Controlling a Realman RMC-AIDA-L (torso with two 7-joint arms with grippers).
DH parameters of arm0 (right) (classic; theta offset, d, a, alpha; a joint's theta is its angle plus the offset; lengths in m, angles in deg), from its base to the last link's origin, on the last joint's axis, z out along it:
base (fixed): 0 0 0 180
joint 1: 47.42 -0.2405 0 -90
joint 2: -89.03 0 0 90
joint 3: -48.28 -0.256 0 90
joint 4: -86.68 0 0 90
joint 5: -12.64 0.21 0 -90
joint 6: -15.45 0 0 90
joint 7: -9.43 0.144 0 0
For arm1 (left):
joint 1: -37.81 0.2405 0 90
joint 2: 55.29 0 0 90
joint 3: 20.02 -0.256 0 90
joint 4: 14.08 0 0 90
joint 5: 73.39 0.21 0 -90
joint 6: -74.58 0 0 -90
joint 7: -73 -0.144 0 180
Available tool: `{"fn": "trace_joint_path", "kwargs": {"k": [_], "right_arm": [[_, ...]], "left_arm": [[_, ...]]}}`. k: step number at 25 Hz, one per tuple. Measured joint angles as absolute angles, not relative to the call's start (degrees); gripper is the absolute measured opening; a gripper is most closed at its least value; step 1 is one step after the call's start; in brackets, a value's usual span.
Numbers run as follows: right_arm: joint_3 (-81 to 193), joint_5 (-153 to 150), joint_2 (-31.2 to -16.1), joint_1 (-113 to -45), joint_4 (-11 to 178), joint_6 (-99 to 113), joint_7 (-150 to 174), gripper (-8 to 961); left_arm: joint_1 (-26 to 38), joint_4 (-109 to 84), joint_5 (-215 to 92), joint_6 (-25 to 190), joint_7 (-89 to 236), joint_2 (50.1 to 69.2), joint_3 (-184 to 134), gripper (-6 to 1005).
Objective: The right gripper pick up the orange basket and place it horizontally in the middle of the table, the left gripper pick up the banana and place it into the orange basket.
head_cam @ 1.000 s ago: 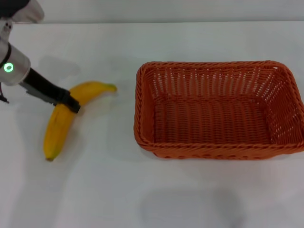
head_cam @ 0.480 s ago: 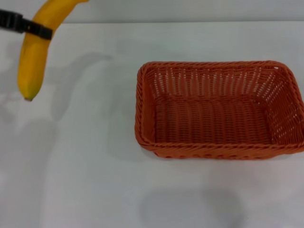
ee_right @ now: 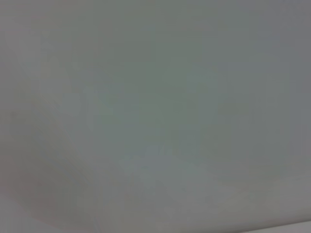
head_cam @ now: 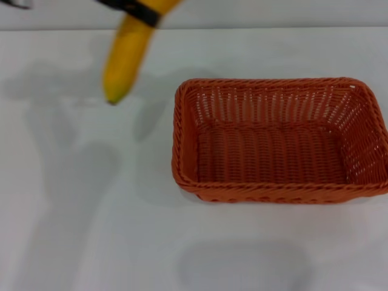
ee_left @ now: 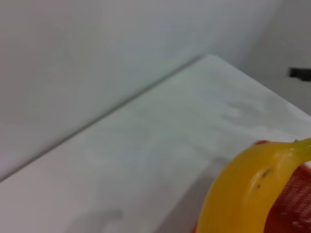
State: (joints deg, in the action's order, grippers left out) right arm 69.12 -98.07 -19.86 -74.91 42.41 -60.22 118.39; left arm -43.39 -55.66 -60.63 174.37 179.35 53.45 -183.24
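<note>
The yellow banana hangs in the air above the white table, left of the orange basket, its lower tip pointing down. My left gripper is shut on its upper part at the top edge of the head view, only a black finger showing. The left wrist view shows the banana close up with a strip of orange basket behind it. The basket lies lengthwise across the middle-right of the table and holds nothing. My right gripper is out of view; its wrist view shows only a blank grey surface.
The table's far edge meets a grey wall at the top of the head view. Shadows of the arm and banana fall on the bare white tabletop left of the basket.
The left gripper lifted the banana off the table and carried it up and to the right, toward the basket. The basket has not moved.
</note>
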Motion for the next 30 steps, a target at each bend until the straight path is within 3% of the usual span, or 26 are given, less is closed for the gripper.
{"fn": "trace_joint_path", "kwargs": {"k": [8, 10, 21, 30], "right_arm": [[69.7, -98.0, -20.35, -74.6, 42.5, -60.9, 117.0, 790], [69.7, -98.0, -20.36, -74.4, 42.6, -60.9, 116.7, 790], [69.3, -98.0, -20.19, -73.7, 43.8, -60.9, 115.2, 790], [69.0, -96.0, -19.93, -71.7, 43.8, -60.5, 112.9, 791]], "left_arm": [[-51.5, -49.6, -53.0, 164.9, 180.9, 62.11, -183.2, 501], [-53.1, -47.5, -51.6, 163.5, 181.7, 63.44, -183.2, 501], [-54.5, -38.5, -50.1, 157.9, 185.1, 63.75, -183.1, 500], [-50.7, -45.1, -58.3, 155.7, 178.8, 63.49, -183.0, 828]]}}
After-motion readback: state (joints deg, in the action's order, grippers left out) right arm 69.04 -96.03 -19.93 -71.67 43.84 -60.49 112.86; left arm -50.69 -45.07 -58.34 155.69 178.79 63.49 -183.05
